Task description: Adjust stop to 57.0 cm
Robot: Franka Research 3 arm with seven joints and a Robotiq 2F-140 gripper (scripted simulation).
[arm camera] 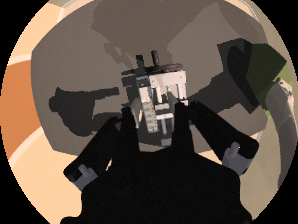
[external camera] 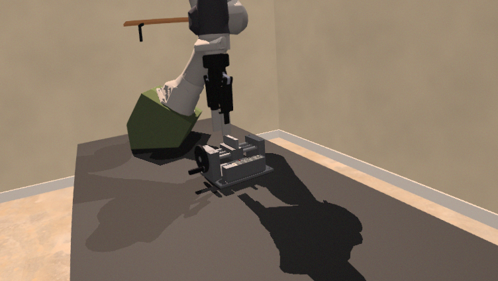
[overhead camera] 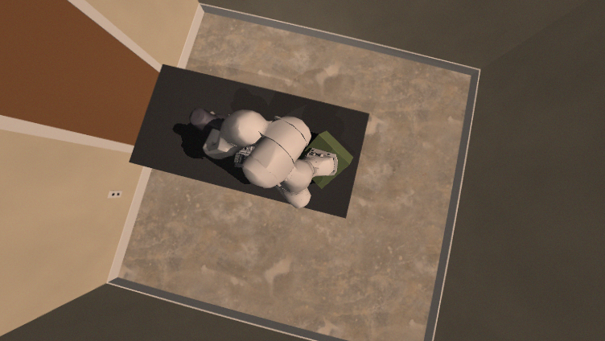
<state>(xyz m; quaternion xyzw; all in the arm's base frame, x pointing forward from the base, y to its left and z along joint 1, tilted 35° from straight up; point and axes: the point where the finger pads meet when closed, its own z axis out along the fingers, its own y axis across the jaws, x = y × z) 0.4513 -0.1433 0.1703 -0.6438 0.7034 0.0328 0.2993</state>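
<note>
The handwheel (external camera: 200, 158) (arm camera: 172, 67) is a dark disc with a crank handle on the near end of a grey rail device (overhead camera: 242, 158) (external camera: 216, 164) (arm camera: 172, 78). The stop (external camera: 231, 141) (arm camera: 164, 116) is a grey block on the rods, between the end blocks. A scale strip (arm camera: 150, 120) with a small red mark runs beside it; its figures are too small to read. My gripper (external camera: 220, 126) (arm camera: 154, 101) is partly open with nothing between its fingers. It points down above the device, clear of the handwheel. The arm hides it in the top view.
A large green block (overhead camera: 340, 148) (external camera: 156, 130) (arm camera: 265, 67) stands on the dark table (overhead camera: 178, 88) (external camera: 156, 251), behind the handwheel side in the exterior view, with the arm's lower part against it. A brown bar (external camera: 156, 22) with a black handle is at the back.
</note>
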